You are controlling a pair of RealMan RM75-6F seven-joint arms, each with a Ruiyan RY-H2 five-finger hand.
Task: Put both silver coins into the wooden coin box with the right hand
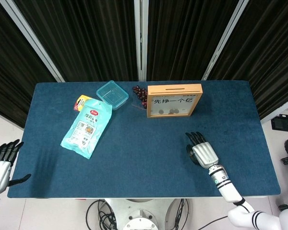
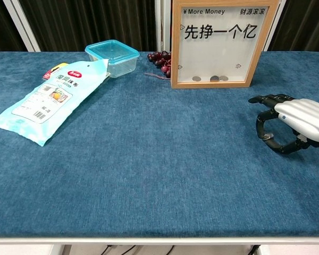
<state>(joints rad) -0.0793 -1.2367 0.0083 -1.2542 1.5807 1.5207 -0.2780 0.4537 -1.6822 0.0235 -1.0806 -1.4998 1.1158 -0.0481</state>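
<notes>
Right hand (image 2: pixel 293 121) hangs palm-down just above the blue tablecloth (image 2: pixel 159 159), thumb and a fingertip pinched together; a silver coin appears to sit between them, though the view is poor. Wooden coin box (image 2: pixel 218 43) stands upright behind it, well apart. Left hand (image 1: pixel 1 163) rests spread beyond the table's left edge.

table (image 1: pixel 134 158): blue cloth top | black curtains (image 1: pixel 86 38) behind; pale floor (image 1: pixel 9 124) around

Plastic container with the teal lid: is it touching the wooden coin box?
No. The plastic container stands apart from the wooden coin box, with grapes between them.
</notes>
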